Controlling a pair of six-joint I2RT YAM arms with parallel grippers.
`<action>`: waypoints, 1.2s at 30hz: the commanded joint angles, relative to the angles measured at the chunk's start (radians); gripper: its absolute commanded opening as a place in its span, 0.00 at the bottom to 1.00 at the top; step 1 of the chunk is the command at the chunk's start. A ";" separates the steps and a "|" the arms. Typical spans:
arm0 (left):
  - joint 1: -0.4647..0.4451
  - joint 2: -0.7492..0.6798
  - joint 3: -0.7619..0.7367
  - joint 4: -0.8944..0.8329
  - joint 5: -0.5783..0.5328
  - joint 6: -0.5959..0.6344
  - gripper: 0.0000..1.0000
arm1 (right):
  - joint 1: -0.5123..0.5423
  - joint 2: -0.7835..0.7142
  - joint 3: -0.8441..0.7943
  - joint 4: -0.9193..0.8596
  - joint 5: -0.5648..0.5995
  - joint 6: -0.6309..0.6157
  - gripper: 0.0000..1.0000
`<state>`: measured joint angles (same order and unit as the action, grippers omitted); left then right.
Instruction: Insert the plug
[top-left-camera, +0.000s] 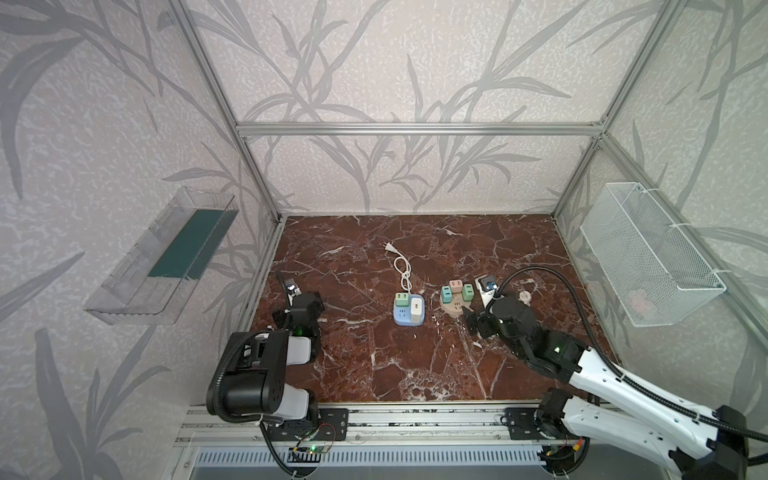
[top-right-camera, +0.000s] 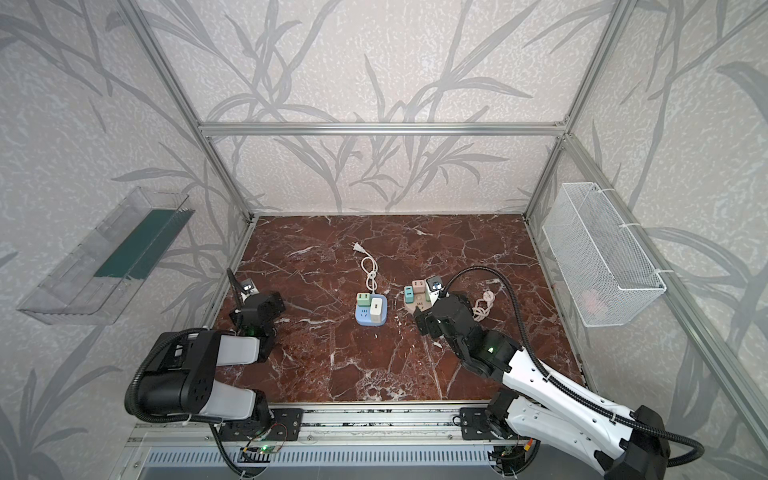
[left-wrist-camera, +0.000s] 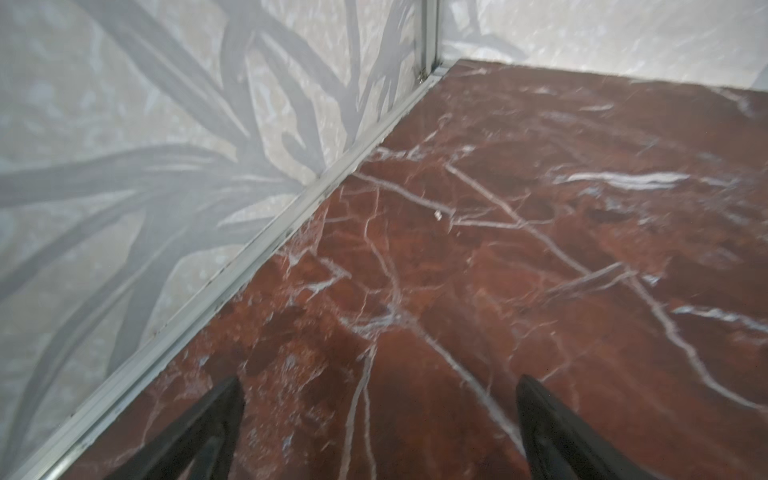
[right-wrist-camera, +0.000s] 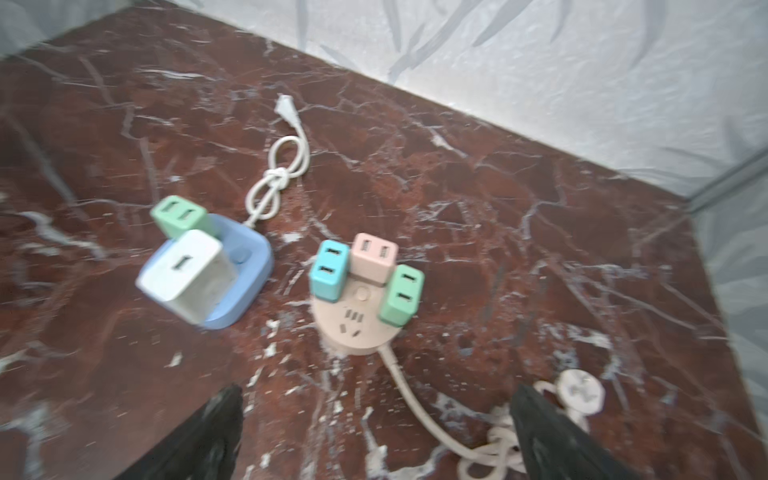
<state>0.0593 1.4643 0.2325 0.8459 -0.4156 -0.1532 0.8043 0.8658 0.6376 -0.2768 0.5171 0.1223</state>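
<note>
Two containers hang on the walls; state the contents of each. (Inspector)

Clear tray (top-left-camera: 137, 286), left wall: one dark green strip (top-left-camera: 187, 245) lying along it. Wire basket (top-left-camera: 648, 249), right wall: one pale pink item (top-left-camera: 638, 300) at the bottom, too blurred to identify. (Technician)

Socket bases on the table (top-left-camera: 415, 365)? (Inspector)

Blue base (right-wrist-camera: 253, 270), centre: green adapter (right-wrist-camera: 178, 216) and white adapter (right-wrist-camera: 187, 270) seated upright, side by side. Round beige base (right-wrist-camera: 353, 332), just beside it to the right: teal adapter (right-wrist-camera: 329, 270), pink adapter (right-wrist-camera: 374, 257) and second green adapter (right-wrist-camera: 401, 295) seated; one socket face bare. (Technician)

Location of the plug? (Inspector)

White plug (right-wrist-camera: 286, 109): flat on the table behind the blue base, at the end of that base's knotted cord (right-wrist-camera: 276, 176), inserted in nothing. The beige base's round plug (right-wrist-camera: 579, 390) lies loose by its coiled cord, near the right gripper (right-wrist-camera: 377, 386). (Technician)

Grippers? (Inspector)

Left gripper (left-wrist-camera: 380, 378): fingers spread wide, nothing between them, over bare table near the left wall. Right gripper: fingers spread wide, holding nothing, just in front of the beige base. (Technician)
</note>
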 joint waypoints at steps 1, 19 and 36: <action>0.003 -0.008 0.052 0.119 0.205 0.012 0.99 | -0.077 -0.020 -0.062 0.145 0.180 -0.166 0.99; -0.006 0.102 0.097 0.187 0.230 0.071 0.99 | -0.586 0.608 -0.347 1.300 -0.312 -0.282 0.99; -0.012 0.099 0.113 0.154 0.232 0.076 0.99 | -0.633 0.734 -0.284 1.319 -0.294 -0.224 0.99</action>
<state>0.0536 1.5566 0.3233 1.0019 -0.1883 -0.1036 0.1764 1.6016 0.3321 1.0409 0.2401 -0.1196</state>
